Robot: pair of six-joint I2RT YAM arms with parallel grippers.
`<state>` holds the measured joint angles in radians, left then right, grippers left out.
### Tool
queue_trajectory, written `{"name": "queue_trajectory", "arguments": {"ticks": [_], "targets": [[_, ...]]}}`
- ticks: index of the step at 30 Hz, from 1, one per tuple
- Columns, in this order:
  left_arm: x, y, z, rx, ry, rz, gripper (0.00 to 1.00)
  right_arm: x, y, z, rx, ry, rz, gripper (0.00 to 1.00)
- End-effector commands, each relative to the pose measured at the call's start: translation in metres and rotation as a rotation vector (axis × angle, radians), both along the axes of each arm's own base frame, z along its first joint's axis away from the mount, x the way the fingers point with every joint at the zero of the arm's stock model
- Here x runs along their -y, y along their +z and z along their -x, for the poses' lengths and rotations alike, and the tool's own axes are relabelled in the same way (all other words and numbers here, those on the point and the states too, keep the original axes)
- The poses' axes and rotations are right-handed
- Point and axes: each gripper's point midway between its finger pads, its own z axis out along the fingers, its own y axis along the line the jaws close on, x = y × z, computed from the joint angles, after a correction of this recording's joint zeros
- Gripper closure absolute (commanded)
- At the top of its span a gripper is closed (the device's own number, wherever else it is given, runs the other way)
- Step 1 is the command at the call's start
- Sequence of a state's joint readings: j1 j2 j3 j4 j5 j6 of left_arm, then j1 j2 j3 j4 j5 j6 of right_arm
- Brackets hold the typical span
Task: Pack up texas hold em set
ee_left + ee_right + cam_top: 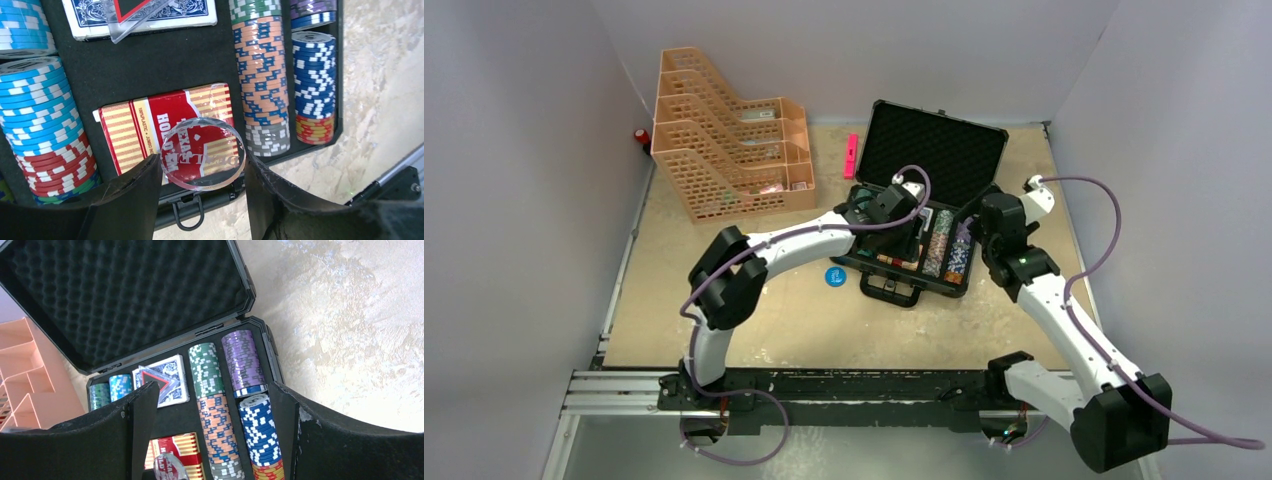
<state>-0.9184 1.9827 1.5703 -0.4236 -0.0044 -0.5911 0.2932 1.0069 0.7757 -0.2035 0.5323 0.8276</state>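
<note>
clear dealer button [202, 154] sits pinched in our left tool [201, 172], jaws half closed on it, low in the frame above the red deck [145, 130]. chip stacks [262, 75] and cards already fill the case [894, 290], mid-frame on the surface [754, 330]. we judge a blue disc [836, 277] outside and closing up remain. our right tool [215, 395] hangs wide, empty.

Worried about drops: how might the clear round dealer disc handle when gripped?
The clear round plastic dealer disc looks rigid and glossy, so probably slippery. Pinched at its rim by the left tool, it may pivot; round, it could roll.
</note>
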Motion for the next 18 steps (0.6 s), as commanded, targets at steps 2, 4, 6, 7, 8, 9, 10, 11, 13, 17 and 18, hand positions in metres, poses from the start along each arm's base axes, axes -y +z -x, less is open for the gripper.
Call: {"name": "queue_trajectory", "arguments": {"ticks": [2, 4, 6, 7, 8, 9, 10, 11, 13, 17, 18], "targets": [[0.009, 0.014, -0.021, 0.059, 0.036, -0.020, 0.66, 0.003, 0.008, -0.002, 0.055, -0.040, -0.035, 0.17], [0.006, 0.010, -0.024, 0.062, 0.048, -0.048, 0.66, 0.004, 0.010, -0.001, 0.071, -0.044, -0.042, 0.17], [0.005, 0.008, -0.026, 0.069, 0.059, -0.058, 0.66, 0.005, 0.012, 0.001, 0.088, -0.047, -0.046, 0.17], [0.004, 0.007, -0.027, 0.069, 0.064, -0.065, 0.66, 0.006, 0.013, 0.001, 0.091, -0.048, -0.045, 0.17], [0.003, 0.006, -0.027, 0.070, 0.067, -0.070, 0.66, 0.006, 0.013, 0.001, 0.094, -0.045, -0.043, 0.17], [0.001, 0.003, -0.027, 0.066, 0.068, -0.081, 0.65, 0.006, 0.013, 0.001, 0.094, -0.046, -0.042, 0.17], [0.000, 0.000, -0.027, 0.061, 0.069, -0.091, 0.65, 0.005, 0.013, 0.001, 0.092, -0.044, -0.042, 0.17], [-0.002, -0.002, -0.026, 0.058, 0.071, -0.103, 0.65, 0.005, 0.012, 0.001, 0.090, -0.044, -0.041, 0.17], [-0.003, -0.006, -0.024, 0.047, 0.067, -0.117, 0.59, 0.005, 0.011, 0.001, 0.084, -0.042, -0.043, 0.17], [-0.001, -0.002, -0.016, 0.029, 0.034, -0.092, 0.49, 0.003, 0.012, 0.001, 0.086, -0.033, -0.048, 0.17], [0.000, 0.002, -0.016, 0.038, 0.032, -0.076, 0.46, 0.002, 0.012, 0.000, 0.089, -0.029, -0.049, 0.17]]}}
